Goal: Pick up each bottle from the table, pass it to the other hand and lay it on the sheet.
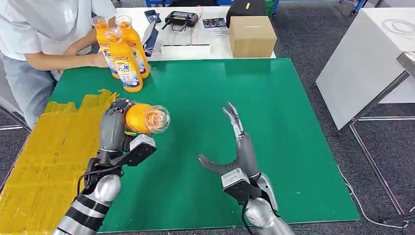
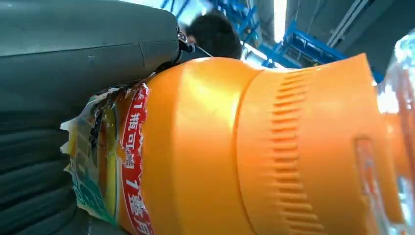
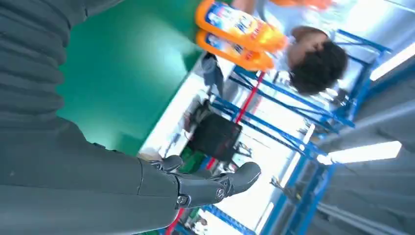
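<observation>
Orange bottle (image 1: 145, 118) lies sideways in the left hand (image 1: 113, 128), held above the green worktop (image 1: 274, 122). The right hand (image 1: 234, 147) waits empty, fingers spread, well apart. Its smooth, round body could slip or roll during the pass if the receiving fingers close late.

- Standing bottles (image 1: 123, 54), upper left of the head view: blue lettering is carried on the front label, partly legible as "Tide"; the smaller print cannot be read.
- Held bottle (image 2: 254, 147), left wrist view: a red band with white Chinese characters and the digit "1" twice is shown on the torn label (image 2: 115, 166); "瓶" and "月" can be made out, the rest is blurred.
- Bottles (image 3: 240, 34), top of the right wrist view: blue label patches are seen, lettering too blurred to be read.
</observation>
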